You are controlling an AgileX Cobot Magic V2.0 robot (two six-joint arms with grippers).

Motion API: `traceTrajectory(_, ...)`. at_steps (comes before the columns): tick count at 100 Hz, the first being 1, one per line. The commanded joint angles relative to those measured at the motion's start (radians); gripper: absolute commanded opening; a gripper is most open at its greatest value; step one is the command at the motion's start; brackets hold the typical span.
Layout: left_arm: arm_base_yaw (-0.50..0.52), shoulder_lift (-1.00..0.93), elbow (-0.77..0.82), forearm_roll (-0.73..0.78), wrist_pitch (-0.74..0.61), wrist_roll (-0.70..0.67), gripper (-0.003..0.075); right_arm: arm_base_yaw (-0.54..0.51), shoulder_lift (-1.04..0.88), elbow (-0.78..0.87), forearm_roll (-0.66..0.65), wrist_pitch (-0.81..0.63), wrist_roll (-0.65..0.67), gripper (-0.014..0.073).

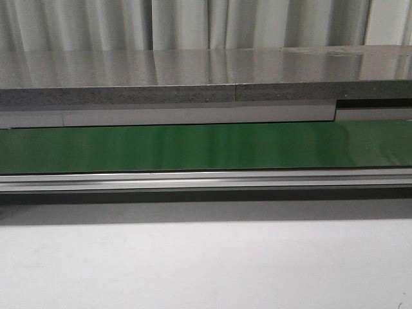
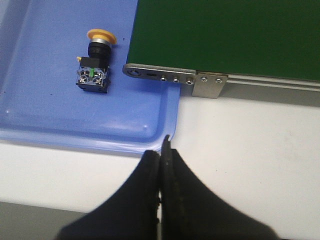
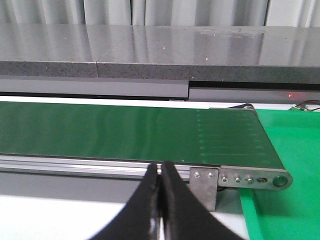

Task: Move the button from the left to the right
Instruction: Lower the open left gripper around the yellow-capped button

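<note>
The button (image 2: 94, 64) lies on its side in a blue tray (image 2: 60, 120), its yellow-orange cap pointing away and its black body with green marks nearer. It shows only in the left wrist view. My left gripper (image 2: 161, 150) is shut and empty, above the white table just outside the tray's corner, well short of the button. My right gripper (image 3: 161, 167) is shut and empty, in front of the green conveyor belt's (image 3: 125, 132) aluminium rail near its right end. No gripper shows in the front view.
The green belt (image 1: 206, 147) runs across the front view with an aluminium rail (image 1: 206, 180) in front and a grey stone ledge (image 1: 193, 80) behind. A metal end bracket (image 2: 175, 78) overhangs the blue tray. A green tray (image 3: 292, 165) sits past the belt's right end bracket (image 3: 250, 178).
</note>
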Motion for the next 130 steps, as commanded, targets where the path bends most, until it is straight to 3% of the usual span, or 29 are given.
traceTrajectory(1, -0.007, 0.005, -0.032, 0.008, -0.038, -0.005, -0.0020, -0.003, -0.019, -0.015, -0.006, -0.078, 0.000, -0.0068)
traceTrajectory(13, -0.007, 0.005, -0.034, 0.010, -0.042, -0.005, 0.0001, -0.003, -0.019, -0.015, -0.006, -0.078, 0.000, -0.0068)
traceTrajectory(20, -0.007, 0.003, -0.034, 0.010, -0.042, 0.003, 0.0082, -0.003, -0.019, -0.015, -0.006, -0.078, 0.000, -0.0068)
traceTrajectory(27, -0.007, 0.003, -0.034, 0.010, -0.042, 0.005, 0.0227, -0.003, -0.019, -0.015, -0.006, -0.078, 0.000, -0.0068)
traceTrajectory(28, -0.007, 0.003, -0.034, 0.010, -0.042, 0.005, 0.0281, -0.003, -0.019, -0.015, -0.006, -0.078, 0.000, -0.0068)
traceTrajectory(39, -0.007, 0.003, -0.034, 0.012, -0.043, 0.005, 0.0547, -0.003, -0.019, -0.015, -0.006, -0.078, 0.000, -0.0068)
traceTrajectory(46, -0.007, 0.003, -0.034, 0.018, -0.063, 0.005, 0.0637, -0.003, -0.019, -0.015, -0.006, -0.078, 0.000, -0.0068)
traceTrajectory(86, 0.009, 0.003, -0.039, -0.018, -0.075, 0.005, 0.0617, -0.003, -0.019, -0.015, -0.006, -0.078, 0.000, -0.0068)
traceTrajectory(130, 0.269, 0.261, -0.199, -0.022, -0.092, 0.033, 0.0617, -0.003, -0.019, -0.015, -0.006, -0.078, 0.000, -0.0068)
